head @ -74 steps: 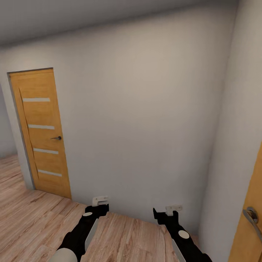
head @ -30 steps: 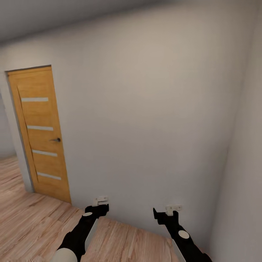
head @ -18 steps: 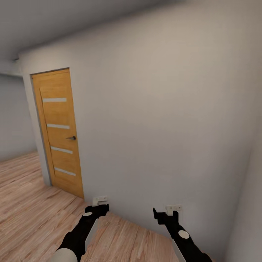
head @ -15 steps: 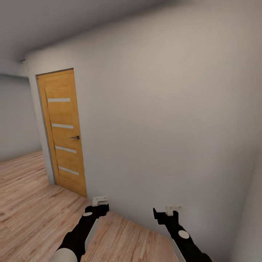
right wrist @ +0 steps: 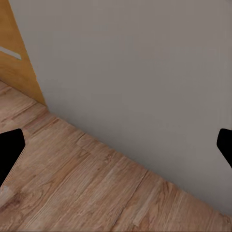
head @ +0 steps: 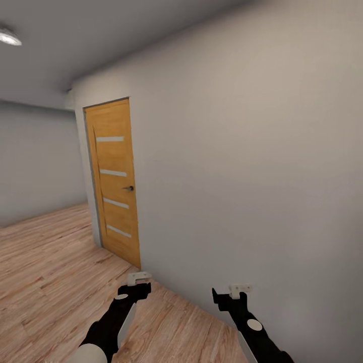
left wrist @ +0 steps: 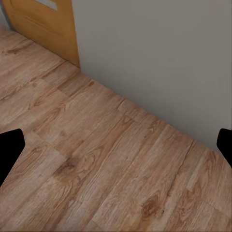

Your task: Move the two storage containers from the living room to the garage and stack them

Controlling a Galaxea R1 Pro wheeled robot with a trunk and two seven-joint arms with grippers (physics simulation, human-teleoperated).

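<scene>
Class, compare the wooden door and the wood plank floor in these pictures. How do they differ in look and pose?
The wooden door stands upright in the grey wall; the plank floor lies flat. The door is smooth orange-yellow with pale horizontal strips and a dark handle; the floor is browner, with heavy grain and plank seams. Both have a wood finish.

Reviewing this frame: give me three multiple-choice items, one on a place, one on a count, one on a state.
1. The wooden door stands: A) left of the grey wall B) right of it C) behind the robot.
2. Pale stripes on the door: A) two B) four C) six.
3. The left gripper is: A) shut on a box B) shut, empty C) open, empty.

A: the head view shows the door left of the grey wall.
B: four pale bars cross the door.
C: its fingers sit wide apart over the wood floor.
</scene>
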